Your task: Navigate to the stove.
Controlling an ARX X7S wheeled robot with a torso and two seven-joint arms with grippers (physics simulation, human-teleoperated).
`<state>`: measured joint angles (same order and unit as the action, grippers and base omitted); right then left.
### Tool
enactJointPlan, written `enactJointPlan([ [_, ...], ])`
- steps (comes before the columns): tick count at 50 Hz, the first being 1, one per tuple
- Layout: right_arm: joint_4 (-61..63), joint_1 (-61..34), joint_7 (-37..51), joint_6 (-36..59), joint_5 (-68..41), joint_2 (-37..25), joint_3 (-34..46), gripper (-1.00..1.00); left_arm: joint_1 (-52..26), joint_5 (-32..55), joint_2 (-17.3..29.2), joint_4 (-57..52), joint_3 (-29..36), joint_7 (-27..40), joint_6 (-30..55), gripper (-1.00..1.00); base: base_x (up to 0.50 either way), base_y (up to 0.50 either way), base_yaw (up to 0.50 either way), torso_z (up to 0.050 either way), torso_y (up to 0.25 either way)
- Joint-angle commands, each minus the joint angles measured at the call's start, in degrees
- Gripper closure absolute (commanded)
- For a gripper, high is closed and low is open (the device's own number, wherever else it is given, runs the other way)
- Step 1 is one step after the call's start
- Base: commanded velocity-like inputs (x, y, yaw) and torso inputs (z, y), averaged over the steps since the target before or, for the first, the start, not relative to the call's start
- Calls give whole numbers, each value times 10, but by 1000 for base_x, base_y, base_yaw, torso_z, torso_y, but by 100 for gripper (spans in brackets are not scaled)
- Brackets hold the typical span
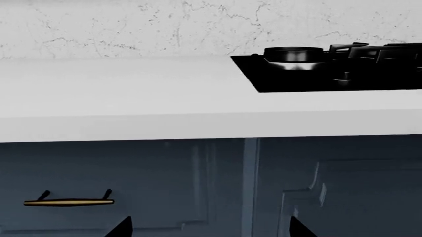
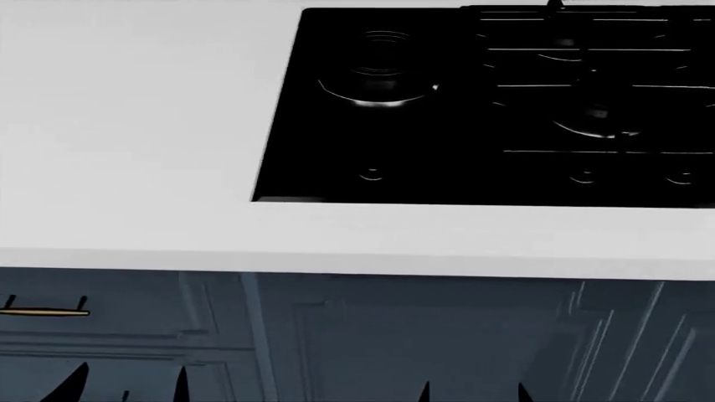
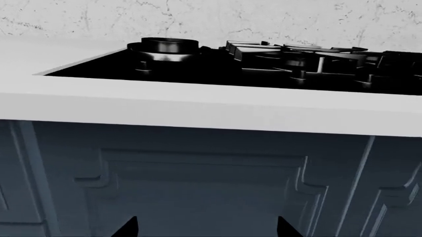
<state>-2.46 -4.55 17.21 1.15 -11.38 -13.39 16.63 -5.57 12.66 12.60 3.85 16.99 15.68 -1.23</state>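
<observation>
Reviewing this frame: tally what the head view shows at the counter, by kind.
Stove: 1
Burners: 3 in frame
Front knobs: 3 in frame
White countertop: 1
Brass cabinet handle: 1
Gripper fingertip pairs at the bottom edge: 2, left gripper, right gripper
Total: 11

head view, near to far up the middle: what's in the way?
Gripper tips at the bottom edge: left gripper, right gripper → dark cabinet doors → white countertop front edge → stove: knobs first, then burners.
</observation>
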Motion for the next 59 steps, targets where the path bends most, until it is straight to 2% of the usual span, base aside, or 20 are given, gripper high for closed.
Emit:
enactJointPlan([
  [1,1,0,2,1,-2,-2,2,-100,-1,2,2,-2,3,3,2,-100,-5,-500,0,0,0],
  [59,2,-1,15,-5,-9,-10,13,-100,-4,10,10,4,15,11,-7,-100,-2,-500,0,0,0],
])
